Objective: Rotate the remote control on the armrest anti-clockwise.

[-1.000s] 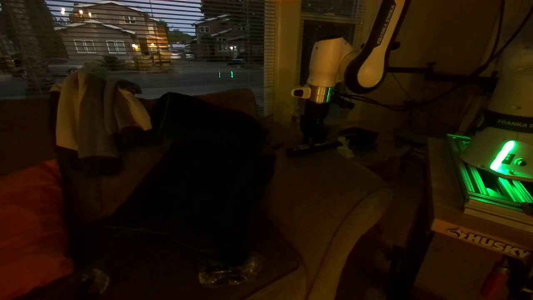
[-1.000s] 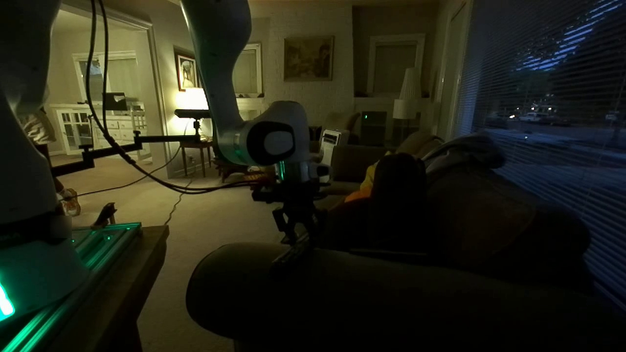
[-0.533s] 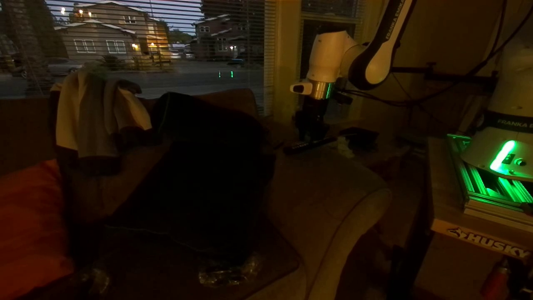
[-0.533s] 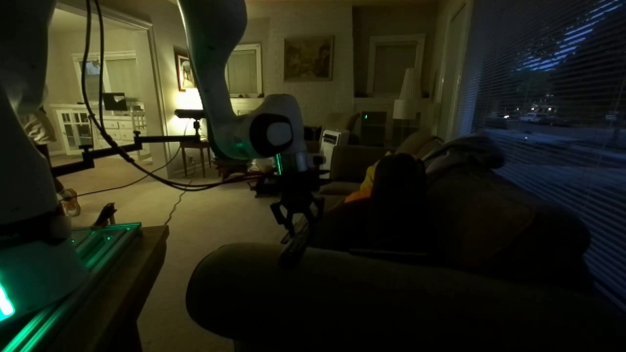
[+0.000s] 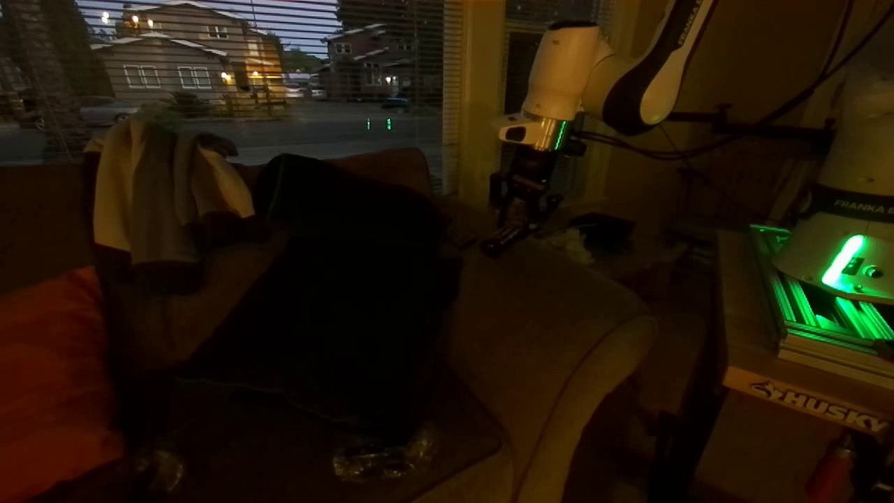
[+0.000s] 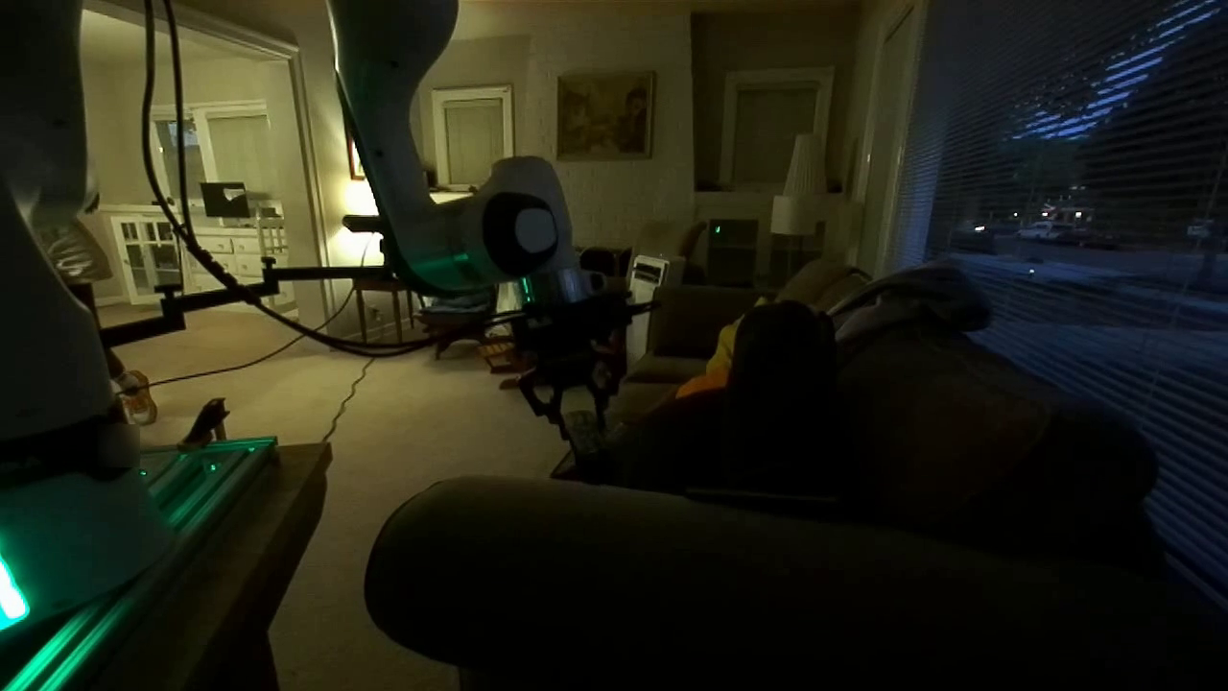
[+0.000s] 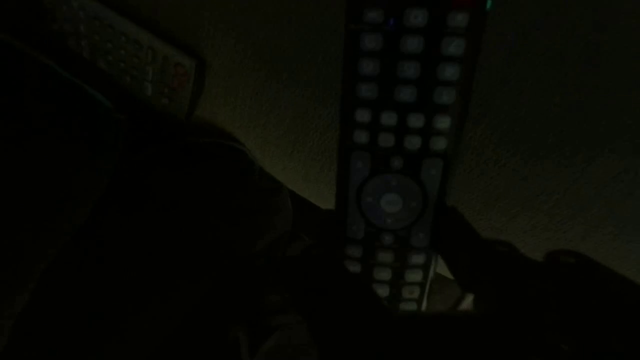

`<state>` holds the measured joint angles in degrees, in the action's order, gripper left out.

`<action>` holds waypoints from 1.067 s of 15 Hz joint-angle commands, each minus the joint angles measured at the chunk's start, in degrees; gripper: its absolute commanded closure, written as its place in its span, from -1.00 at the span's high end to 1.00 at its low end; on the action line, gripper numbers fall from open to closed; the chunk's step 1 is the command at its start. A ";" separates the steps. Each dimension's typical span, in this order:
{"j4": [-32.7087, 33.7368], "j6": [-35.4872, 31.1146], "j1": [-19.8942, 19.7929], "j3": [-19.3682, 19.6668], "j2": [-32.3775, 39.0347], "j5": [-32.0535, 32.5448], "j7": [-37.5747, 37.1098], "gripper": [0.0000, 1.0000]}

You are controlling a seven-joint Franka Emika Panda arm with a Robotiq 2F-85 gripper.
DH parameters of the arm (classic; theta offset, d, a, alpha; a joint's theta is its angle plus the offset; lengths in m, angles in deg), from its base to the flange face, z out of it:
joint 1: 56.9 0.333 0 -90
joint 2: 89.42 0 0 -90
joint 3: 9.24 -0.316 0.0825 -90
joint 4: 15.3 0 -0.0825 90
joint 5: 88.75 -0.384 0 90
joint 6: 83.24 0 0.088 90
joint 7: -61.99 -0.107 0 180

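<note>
Dim light fell on the wide, round armrest (image 5: 559, 307) of a couch (image 5: 401, 166). Just over it, the gripper (image 7: 391, 220) had its two fingers (image 7: 457, 245) pinching a long black remote control (image 7: 392, 200), one finger on each side. I could not tell if the remote control touched the armrest too. Near them lay a paler remote (image 7: 145, 65). Next came a big dark pillow (image 5: 335, 328), then an orange pillow (image 5: 56, 377). Grey and cream cloth (image 5: 167, 195) hung over the couch's back. Past the armrest, pale carpet (image 6: 403, 422) spread out wide. Far off, a picture (image 6: 604, 115) hung on a pale brick wall (image 6: 667, 53), with a lampshade (image 6: 804, 171) to one side. Outside, past the window blinds (image 5: 450, 105), stood a house (image 5: 164, 63), glowing yellow at one side.
</note>
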<state>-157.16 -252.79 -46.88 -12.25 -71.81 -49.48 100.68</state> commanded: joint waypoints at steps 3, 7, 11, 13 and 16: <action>-2.32 -1.02 -3.51 -2.12 -2.51 7.10 12.05 -0.43; -0.62 0.00 -2.76 -1.54 -0.58 6.18 12.81 0.07; -0.63 0.00 -2.90 -1.68 -0.59 6.54 13.57 -0.43; -0.58 -0.81 -2.20 -0.56 -0.50 9.90 14.77 -0.43; -0.70 -0.44 -1.29 0.69 -0.26 16.31 17.76 -0.43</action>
<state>-157.75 -252.79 -49.14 -12.92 -72.26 -38.70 115.56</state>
